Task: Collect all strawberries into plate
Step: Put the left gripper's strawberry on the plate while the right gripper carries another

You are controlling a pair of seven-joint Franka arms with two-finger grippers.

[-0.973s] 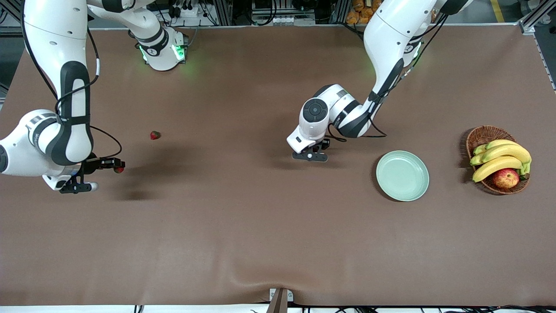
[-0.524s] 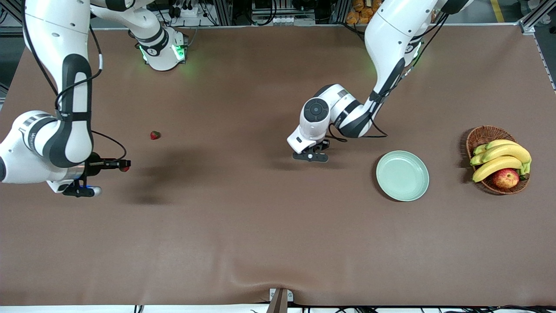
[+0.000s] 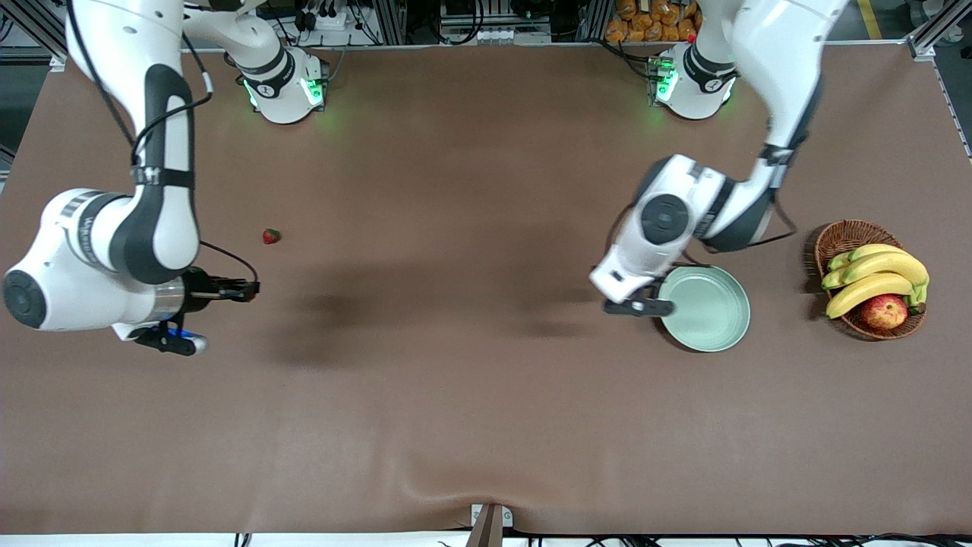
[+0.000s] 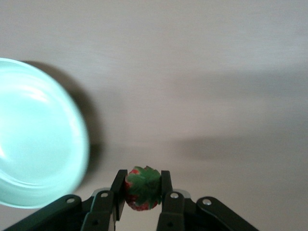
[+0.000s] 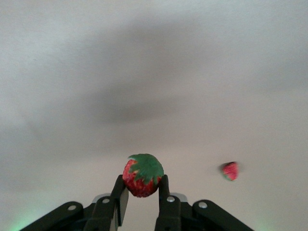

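Left gripper [image 4: 143, 192] clamps a strawberry [image 4: 142, 187] just beside the plate [image 3: 714, 315] — right gripper [image 5: 143, 192] pinches another berry [image 5: 143, 174] above the table [image 3: 456, 395]; a third strawberry [image 3: 270, 236] lies loose.

The brown table [image 3: 471, 395] lies bare across its middle and along the whole edge nearest the front camera, so a gripper could cross there unhindered. One loose strawberry [image 3: 271, 236] sits toward the right arm's end, well apart from everything else. The left arm's bent wrist hangs over the plate [image 3: 710, 315] rim on the side toward the table's middle; the rest of the dish is uncovered. A wicker basket [image 3: 844, 235] of bananas [image 3: 873, 281] and an apple [image 3: 884, 311] stands near the plate at the left arm's end.
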